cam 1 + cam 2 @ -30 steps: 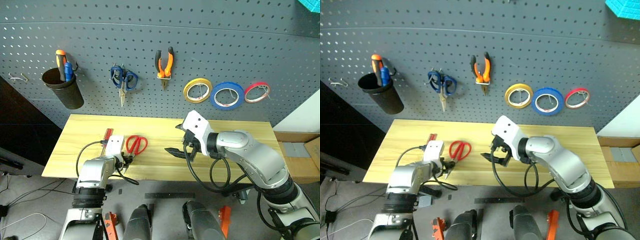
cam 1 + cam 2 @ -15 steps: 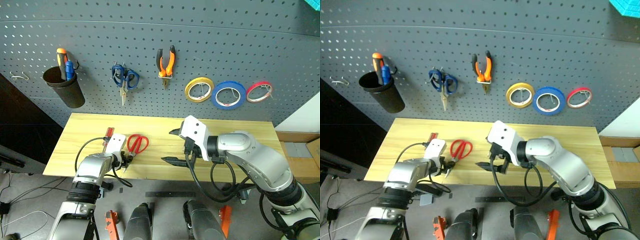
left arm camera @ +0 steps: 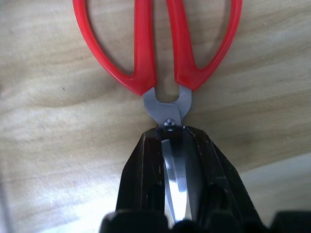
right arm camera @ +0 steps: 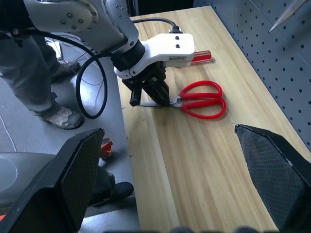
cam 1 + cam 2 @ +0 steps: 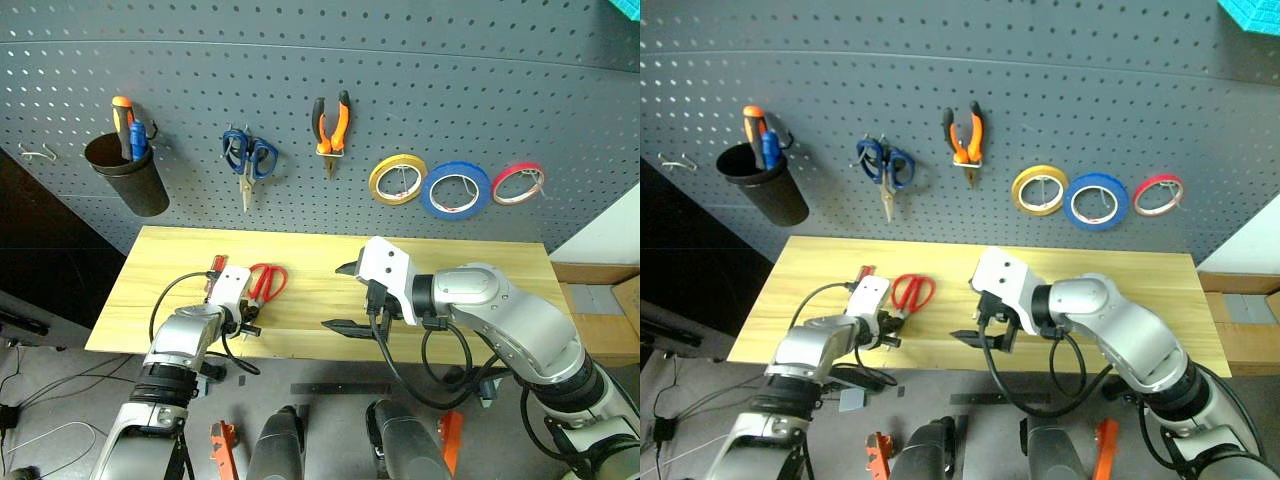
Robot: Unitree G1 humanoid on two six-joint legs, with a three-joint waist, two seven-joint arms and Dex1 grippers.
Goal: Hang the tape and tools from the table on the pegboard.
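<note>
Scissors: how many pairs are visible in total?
2. The blue-handled scissors hang on the pegboard; the red-handled scissors lie on the table, blades in the left tool.

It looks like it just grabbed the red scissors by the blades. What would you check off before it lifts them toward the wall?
1. Left gripper shut on the scissors: ok, both fingers clamp the blades just below the pivot.
2. Blades closed and centred between the fingers: ok.
3. Handles free for hanging: ok, both red loops stick out past the fingers.
4. Right gripper out of the way: ok, it is open, above the table and off to the side of the scissors.
5. Free hook on the pegboard: cannot tell; one bare hook shows at far left, but whether it suits is unclear.
6. Screwdriver clear of the lift: cannot tell, its red handle lies right beside the left gripper.
</note>
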